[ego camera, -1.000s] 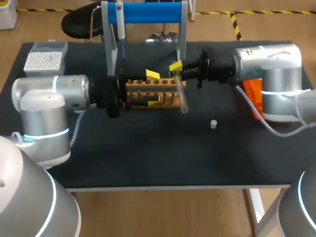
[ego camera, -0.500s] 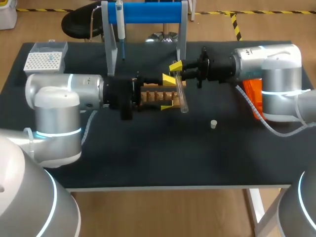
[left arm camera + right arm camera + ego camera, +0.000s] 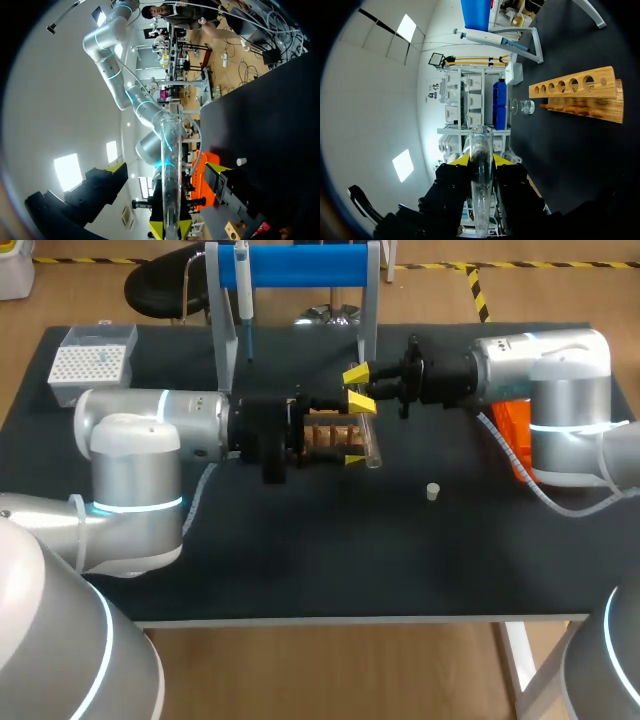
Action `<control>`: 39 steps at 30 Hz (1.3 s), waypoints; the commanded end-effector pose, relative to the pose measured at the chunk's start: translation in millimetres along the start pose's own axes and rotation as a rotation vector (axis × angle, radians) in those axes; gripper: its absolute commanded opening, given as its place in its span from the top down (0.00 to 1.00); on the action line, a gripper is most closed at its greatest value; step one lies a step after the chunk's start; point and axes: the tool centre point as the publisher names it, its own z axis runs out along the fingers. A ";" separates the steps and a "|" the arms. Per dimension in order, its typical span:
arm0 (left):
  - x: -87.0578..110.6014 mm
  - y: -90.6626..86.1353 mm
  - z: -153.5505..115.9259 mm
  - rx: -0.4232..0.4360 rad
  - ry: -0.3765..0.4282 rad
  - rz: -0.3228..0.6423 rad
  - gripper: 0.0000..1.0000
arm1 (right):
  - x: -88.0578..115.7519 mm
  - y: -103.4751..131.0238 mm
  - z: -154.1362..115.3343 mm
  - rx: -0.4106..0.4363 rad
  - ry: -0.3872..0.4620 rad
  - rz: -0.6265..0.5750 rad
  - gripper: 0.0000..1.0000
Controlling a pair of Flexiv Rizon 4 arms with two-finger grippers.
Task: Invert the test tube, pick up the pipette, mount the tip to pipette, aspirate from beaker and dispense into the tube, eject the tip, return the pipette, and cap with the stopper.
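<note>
Over the middle of the black table (image 3: 300, 560), seen from the head camera, the right gripper (image 3: 358, 380) pinches the upper end of a clear glass test tube (image 3: 370, 445). The tube slants down in front of the wooden rack with its row of round holes (image 3: 325, 432). The left gripper (image 3: 356, 430) reaches in from the left with its yellow tips spread, one on each side of the tube. A small white stopper (image 3: 432, 491) lies alone on the table, well apart to the right. A white tip box (image 3: 90, 362) stands at the far left corner. A slim pipette (image 3: 243, 290) hangs on the blue-barred stand (image 3: 300, 265) behind the rack.

From the left wrist, the left gripper (image 3: 166, 167) has its fingers wide apart. The test tube (image 3: 170, 150) runs up between them, touching neither. The right gripper (image 3: 172, 229) is clamped on the tube's far end. The stopper (image 3: 241, 161) sits beyond on the table.

From the right wrist, the right gripper (image 3: 481, 160) grips the test tube (image 3: 481, 145) from both sides. Ahead lie the rack (image 3: 575, 92), a small glass beaker (image 3: 522, 106) and the pipette (image 3: 490, 37).
</note>
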 end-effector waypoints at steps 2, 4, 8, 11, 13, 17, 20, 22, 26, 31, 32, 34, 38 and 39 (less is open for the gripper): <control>2.6 0.9 9.5 0.003 -0.001 0.002 0.00 | 0.8 0.0 -0.7 0.001 -0.003 0.000 1.00; 1.8 0.7 10.3 0.003 -0.003 0.001 0.00 | 0.8 0.0 -0.7 0.001 -0.003 0.000 1.00; 3.0 1.6 12.7 -0.013 0.000 -0.007 0.26 | 0.8 0.0 -0.7 0.001 -0.003 0.000 1.00; 2.8 2.3 12.9 -0.020 -0.004 -0.008 0.45 | 0.8 0.0 -0.7 0.001 -0.003 0.000 1.00; 2.4 2.8 13.0 -0.022 -0.006 -0.008 0.49 | 0.8 0.0 -0.7 0.001 -0.003 0.000 1.00; 1.9 3.2 13.4 -0.024 -0.005 -0.005 0.54 | 0.8 0.0 -0.7 0.001 -0.003 0.000 1.00; 1.2 3.2 13.4 -0.024 -0.006 -0.001 0.60 | 0.8 0.0 -0.7 0.001 -0.003 0.000 1.00; 1.0 3.2 13.3 -0.025 -0.007 0.003 0.60 | 0.8 0.0 -0.7 0.001 -0.003 0.000 1.00; 0.8 3.0 13.3 -0.029 -0.004 0.007 0.63 | 0.8 0.0 -0.7 0.001 -0.003 0.000 1.00; 0.9 2.1 12.2 -0.036 -0.004 0.007 0.65 | 0.8 0.0 -0.7 0.001 -0.003 0.000 1.00; 0.9 2.0 11.9 -0.037 -0.005 0.007 0.64 | 0.8 0.0 -0.7 0.001 -0.003 0.000 1.00; 0.9 1.9 11.6 -0.039 -0.005 0.007 0.64 | 0.8 0.0 -0.7 0.001 -0.003 0.000 1.00; 1.0 1.6 11.1 -0.041 -0.005 0.005 0.64 | 0.8 0.0 -0.7 0.001 -0.003 0.000 1.00; 1.0 1.6 11.0 -0.041 -0.005 0.005 0.65 | 0.8 0.0 -0.7 0.001 -0.003 0.000 1.00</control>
